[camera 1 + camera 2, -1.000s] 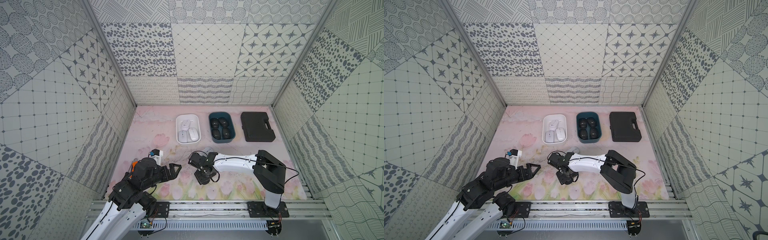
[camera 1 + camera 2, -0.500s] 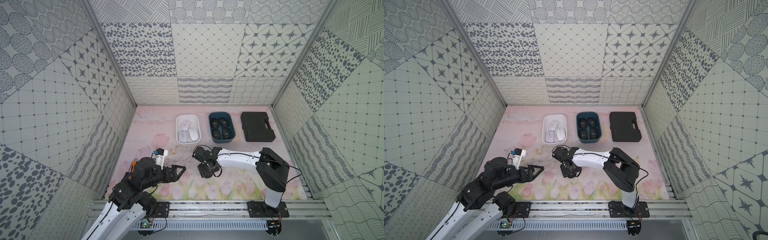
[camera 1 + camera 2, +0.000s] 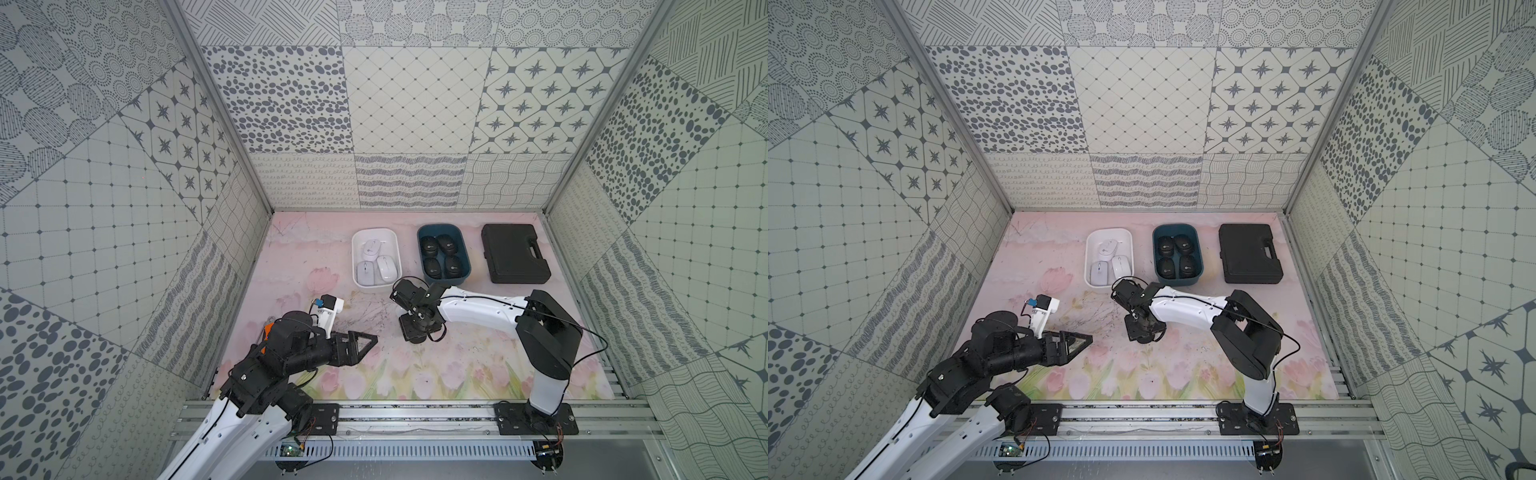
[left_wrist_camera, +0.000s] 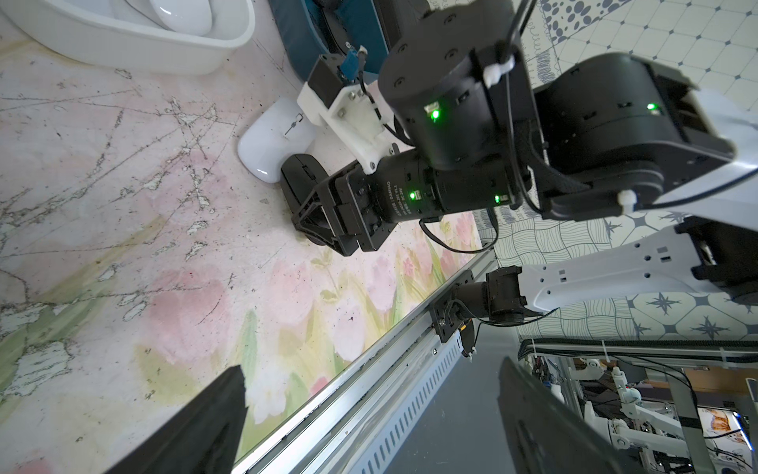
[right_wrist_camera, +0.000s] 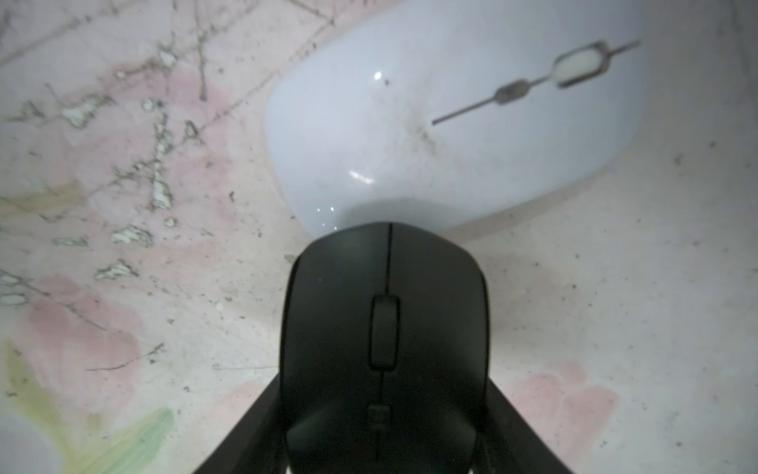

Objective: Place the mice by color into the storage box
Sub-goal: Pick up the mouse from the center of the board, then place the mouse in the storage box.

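My right gripper (image 5: 385, 381) is shut on a matte black mouse (image 5: 385, 312), one finger on each of its sides, low at the mat's middle. A glossy white mouse (image 5: 451, 135) lies on the mat right against the black mouse's front end. The left wrist view shows both, the white mouse (image 4: 275, 147) and the black mouse (image 4: 301, 180). In both top views the right gripper (image 3: 415, 330) covers them. The white tub (image 3: 354, 257) holds three white mice. The teal tub (image 3: 467, 257) holds several black mice. My left gripper (image 3: 365, 338) hovers open and empty to the left.
A black hard case (image 3: 515, 253) lies to the right of the teal tub. Patterned walls close in the mat on three sides. A metal rail (image 3: 415, 415) with both arm bases runs along the front edge.
The right gripper has moved a little toward the tubs with the black mouse in it. The left gripper has edged slightly to the right.
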### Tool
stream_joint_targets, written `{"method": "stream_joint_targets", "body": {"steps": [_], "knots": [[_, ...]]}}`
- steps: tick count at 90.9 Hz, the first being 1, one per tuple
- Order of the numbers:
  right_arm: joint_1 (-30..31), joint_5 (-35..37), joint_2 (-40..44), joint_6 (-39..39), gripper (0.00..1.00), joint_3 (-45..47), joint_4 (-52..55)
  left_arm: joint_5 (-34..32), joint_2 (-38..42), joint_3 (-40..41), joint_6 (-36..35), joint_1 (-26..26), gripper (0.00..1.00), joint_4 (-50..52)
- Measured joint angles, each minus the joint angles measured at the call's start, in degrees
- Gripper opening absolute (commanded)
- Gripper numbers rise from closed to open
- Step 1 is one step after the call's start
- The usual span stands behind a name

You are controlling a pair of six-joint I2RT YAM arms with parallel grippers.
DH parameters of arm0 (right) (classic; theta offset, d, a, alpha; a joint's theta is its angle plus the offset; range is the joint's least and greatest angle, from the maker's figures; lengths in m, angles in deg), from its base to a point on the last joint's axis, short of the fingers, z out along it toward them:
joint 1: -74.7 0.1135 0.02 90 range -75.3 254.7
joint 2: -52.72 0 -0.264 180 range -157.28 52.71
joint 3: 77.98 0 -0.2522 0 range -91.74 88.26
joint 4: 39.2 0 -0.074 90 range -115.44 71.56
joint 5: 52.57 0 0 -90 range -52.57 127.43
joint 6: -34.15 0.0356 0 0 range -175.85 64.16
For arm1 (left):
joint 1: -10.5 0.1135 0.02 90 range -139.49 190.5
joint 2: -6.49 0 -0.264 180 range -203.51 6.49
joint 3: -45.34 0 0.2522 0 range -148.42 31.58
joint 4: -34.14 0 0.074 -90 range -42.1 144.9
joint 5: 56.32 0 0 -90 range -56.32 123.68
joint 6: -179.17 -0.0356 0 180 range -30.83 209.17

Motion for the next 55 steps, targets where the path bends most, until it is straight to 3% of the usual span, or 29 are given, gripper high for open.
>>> {"method": "stream_joint_targets", "body": {"steps": [30, 55], "knots": [[-2.01, -3.26, 2.51, -1.2, 0.44, -7.85, 1.9, 0.11, -1.73, -4.11, -3.08, 0.0, 0.99, -0.04], [-8.52, -5.49, 3.04, -3.63, 0.44, -17.64, 4.59, 0.09, -2.84, -5.42, -5.29, 0.0, 0.99, -0.11]]}}
